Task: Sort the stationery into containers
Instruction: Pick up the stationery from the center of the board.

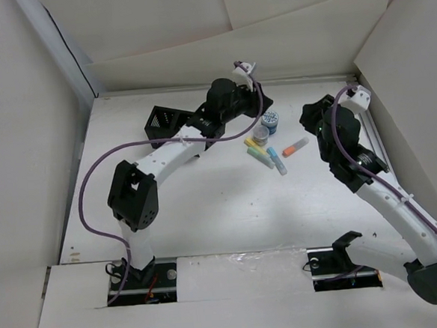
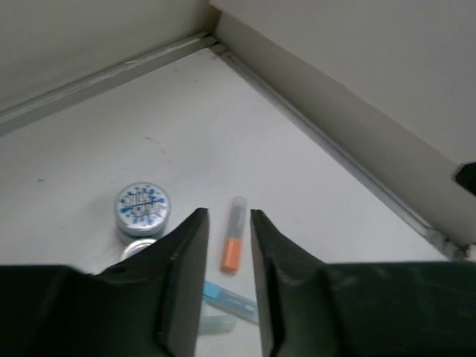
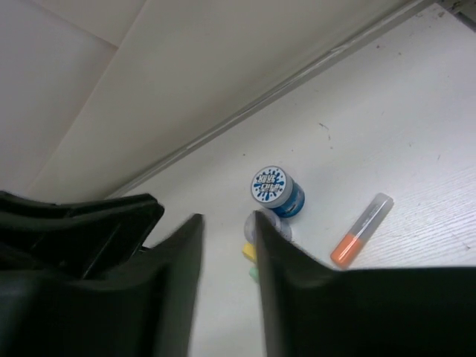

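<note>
hovering near the orange stick (image 2: 232, 251), left tool (image 2: 229, 217) and right tool (image 3: 228, 219) each stand slightly spread.

This looks like a robotics lab test cell. A white worktop (image 1: 222, 216) is boxed in on three sides by plain white board panels (image 1: 23, 162), propped at angles with their seams showing. The left arm (image 1: 165, 156) and right arm (image 1: 389, 197), both white and black, are bolted at the near edge. Purple cables (image 1: 86, 196) loop loosely along them, and wiring is exposed at the base mounts (image 1: 140, 280). Staged on the worktop are a black organizer box (image 1: 163, 123) and a few coloured sticks (image 1: 256, 151)
</note>
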{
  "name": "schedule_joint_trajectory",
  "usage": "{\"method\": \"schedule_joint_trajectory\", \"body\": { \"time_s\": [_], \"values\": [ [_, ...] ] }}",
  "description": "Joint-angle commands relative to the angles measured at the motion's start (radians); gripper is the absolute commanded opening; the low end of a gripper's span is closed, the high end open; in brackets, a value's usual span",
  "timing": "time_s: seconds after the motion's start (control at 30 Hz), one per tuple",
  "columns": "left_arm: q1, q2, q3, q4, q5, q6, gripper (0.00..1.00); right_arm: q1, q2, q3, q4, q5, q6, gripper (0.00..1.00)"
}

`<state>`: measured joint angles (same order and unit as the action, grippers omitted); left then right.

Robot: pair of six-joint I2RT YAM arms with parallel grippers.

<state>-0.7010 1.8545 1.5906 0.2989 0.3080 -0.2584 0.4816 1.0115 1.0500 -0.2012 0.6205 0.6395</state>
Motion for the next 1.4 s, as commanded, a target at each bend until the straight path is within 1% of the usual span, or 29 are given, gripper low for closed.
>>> {"method": "schedule_joint_trajectory", "body": {
  "time_s": [0.0,0.03,0.07,0.1,0.17,0.2,0.23,0.27,0.37,0.4,0.43,0.47,0.5,0.53,0.63,0.77,0.83,0.9,1.03,1.13,1.37],
  "values": [
    [-0.029,0.113,0.118,-0.185,-0.226,0.125,0.3,-0.011,-0.016,0.028,0.023,-0.011,0.003,0.45],
    [-0.044,0.144,0.197,-0.255,-0.263,0.142,0.33,-0.011,-0.016,0.037,0.023,-0.011,0.003,0.59],
    [-0.058,0.175,0.238,-0.285,-0.3,0.152,0.34,-0.011,-0.016,0.038,0.023,-0.011,0.003,0.74],
    [-0.071,0.228,0.271,-0.309,-0.338,0.163,0.36,-0.011,-0.016,0.048,0.013,-0.022,0.003,0.78],
    [-0.094,0.271,0.349,-0.342,-0.363,0.163,0.41,-0.011,-0.025,0.06,0.013,-0.033,0.003,0.84],
    [-0.094,0.287,0.365,-0.342,-0.363,0.163,0.46,-0.011,-0.039,0.061,0.003,-0.042,0.003,0.86],
    [-0.094,0.323,0.387,-0.36,-0.35,0.163,0.55,-0.011,-0.039,0.061,0.003,-0.042,0.003,0.88],
    [-0.094,0.34,0.429,-0.383,-0.349,0.163,0.58,-0.011,-0.053,0.061,0.003,-0.042,0.003,0.9],
    [-0.094,0.388,0.46,-0.392,-0.349,0.151,0.63,-0.02,-0.082,0.061,-0.006,-0.042,-0.006,0.96],
    [-0.094,0.388,0.476,-0.392,-0.349,0.151,0.68,-0.02,-0.096,0.061,-0.006,-0.042,-0.006,0.97],
    [-0.094,0.405,0.488,-0.392,-0.349,0.142,0.7,-0.02,-0.096,0.061,-0.006,-0.042,-0.006,1.0],
    [-0.094,0.426,0.499,-0.405,-0.34,0.142,0.72,-0.02,-0.106,0.061,-0.006,-0.051,-0.006,1.0],
    [-0.094,0.439,0.511,-0.415,-0.34,0.142,0.79,-0.02,-0.106,0.061,-0.015,-0.051,-0.006,1.0],
    [-0.094,0.448,0.522,-0.415,-0.34,0.142,0.83,-0.029,-0.116,0.061,-0.015,-0.051,-0.006,1.0],
    [-0.094,0.46,0.522,-0.405,-0.374,0.119,0.83,-0.029,-0.116,0.07,-0.015,-0.074,-0.015,1.0],
    [-0.094,0.473,0.534,-0.391,-0.417,0.119,0.86,-0.029,-0.107,0.07,-0.015,-0.1,-0.024,1.0],
    [-0.094,0.503,0.557,-0.391,-0.417,0.119,0.86,-0.029,-0.106,0.07,-0.015,-0.111,-0.024,1.0],
    [-0.083,0.529,0.614,-0.417,-0.417,0.119,0.86,-0.029,-0.106,0.07,-0.003,-0.133,-0.035,1.0],
    [-0.074,0.61,0.696,-0.445,-0.395,0.13,0.86,-0.029,-0.116,0.07,0.025,-0.214,-0.035,1.0],
    [-0.065,0.638,0.73,-0.454,-0.386,0.13,0.86,-0.029,-0.116,0.07,0.034,-0.225,-0.035,1.0],
    [-0.064,0.669,0.75,-0.445,-0.386,0.13,0.86,-0.029,-0.084,0.088,0.034,-0.26,-0.044,1.0]
  ]
}}
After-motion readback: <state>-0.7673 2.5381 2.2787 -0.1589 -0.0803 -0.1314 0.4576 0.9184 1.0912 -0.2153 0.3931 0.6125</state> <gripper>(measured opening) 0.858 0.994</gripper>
